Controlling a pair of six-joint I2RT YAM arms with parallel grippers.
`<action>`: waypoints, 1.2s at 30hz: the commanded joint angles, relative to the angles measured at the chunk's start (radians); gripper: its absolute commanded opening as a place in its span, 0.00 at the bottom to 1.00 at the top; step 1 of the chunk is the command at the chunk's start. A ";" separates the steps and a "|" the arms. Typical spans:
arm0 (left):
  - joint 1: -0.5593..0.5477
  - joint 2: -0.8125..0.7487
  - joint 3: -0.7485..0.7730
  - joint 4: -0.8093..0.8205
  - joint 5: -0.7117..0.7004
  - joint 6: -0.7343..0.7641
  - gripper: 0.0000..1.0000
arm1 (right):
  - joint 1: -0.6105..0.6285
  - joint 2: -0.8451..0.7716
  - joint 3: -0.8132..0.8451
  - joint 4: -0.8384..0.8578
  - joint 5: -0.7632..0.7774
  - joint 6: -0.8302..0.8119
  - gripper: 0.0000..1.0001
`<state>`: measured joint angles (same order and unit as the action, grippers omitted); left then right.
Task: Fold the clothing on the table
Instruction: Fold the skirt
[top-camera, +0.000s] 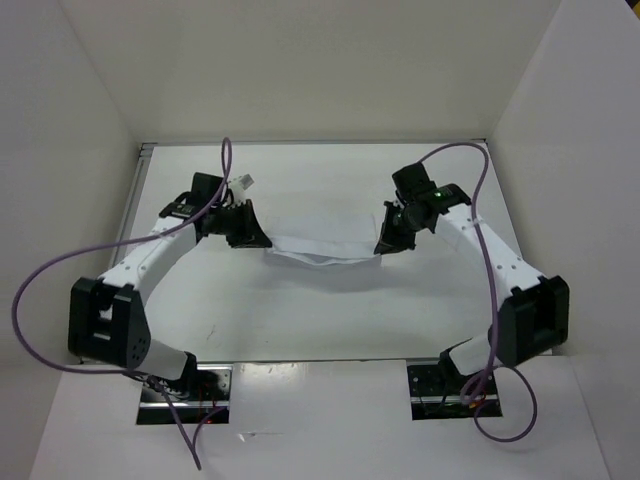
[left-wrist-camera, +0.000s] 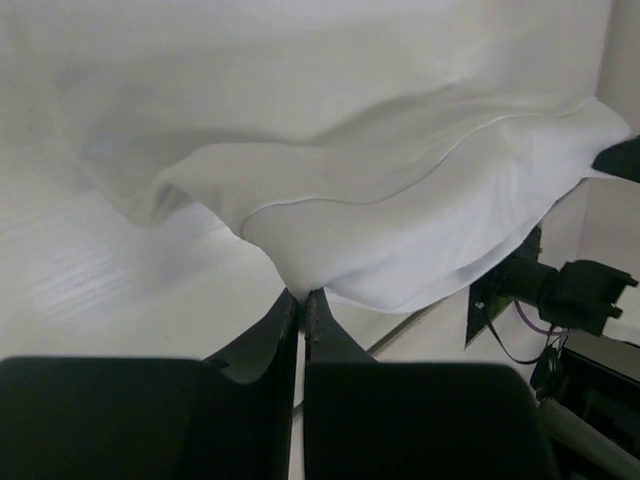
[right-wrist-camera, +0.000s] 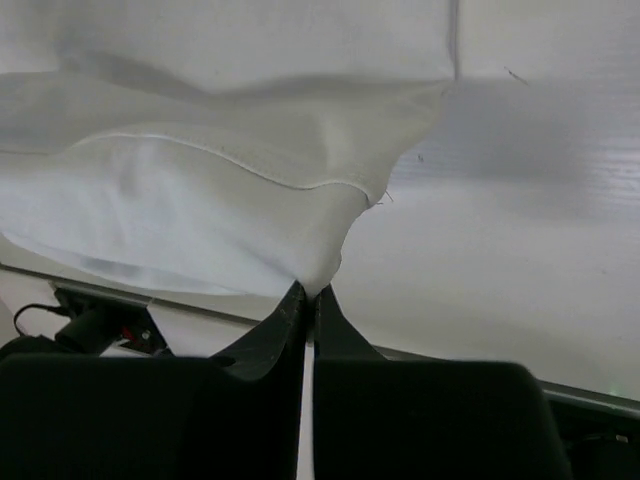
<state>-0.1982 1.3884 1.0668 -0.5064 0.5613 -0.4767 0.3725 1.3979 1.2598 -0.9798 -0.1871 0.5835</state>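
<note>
From above, the clothing (top-camera: 322, 251) hangs slung over the middle of the table (top-camera: 330, 320) between the left gripper (top-camera: 262, 242) and right gripper (top-camera: 384, 246), likely so a fold can be carried across. Left wrist view: jaws pinched on a cloth corner. Right wrist view: likewise, on the opposite corner.

The left arm (top-camera: 150, 255) rises from its base at the lower left of the top view, bends at the elbow and reaches up and inward, its wrist turned so the left gripper (top-camera: 248, 232) points toward the centre of the frame. The right arm (top-camera: 505, 262) mirrors it from the lower right, with the right gripper (top-camera: 390, 238) facing inward. In both wrist views the black jaws are pressed together, each pinching an edge of the clothing (top-camera: 322, 250).
</note>
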 joint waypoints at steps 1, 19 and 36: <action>0.008 0.133 0.048 0.046 -0.044 0.000 0.00 | -0.015 0.110 0.056 0.101 0.025 -0.024 0.00; 0.059 0.417 0.185 0.181 -0.088 -0.051 0.43 | -0.087 0.513 0.315 0.285 0.054 -0.054 0.14; 0.183 0.354 0.251 0.347 0.058 -0.185 0.49 | -0.052 0.317 0.285 0.481 0.103 -0.201 0.49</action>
<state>-0.0090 1.8050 1.3842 -0.1669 0.5621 -0.6621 0.2562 1.7805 1.5379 -0.4797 -0.1207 0.4595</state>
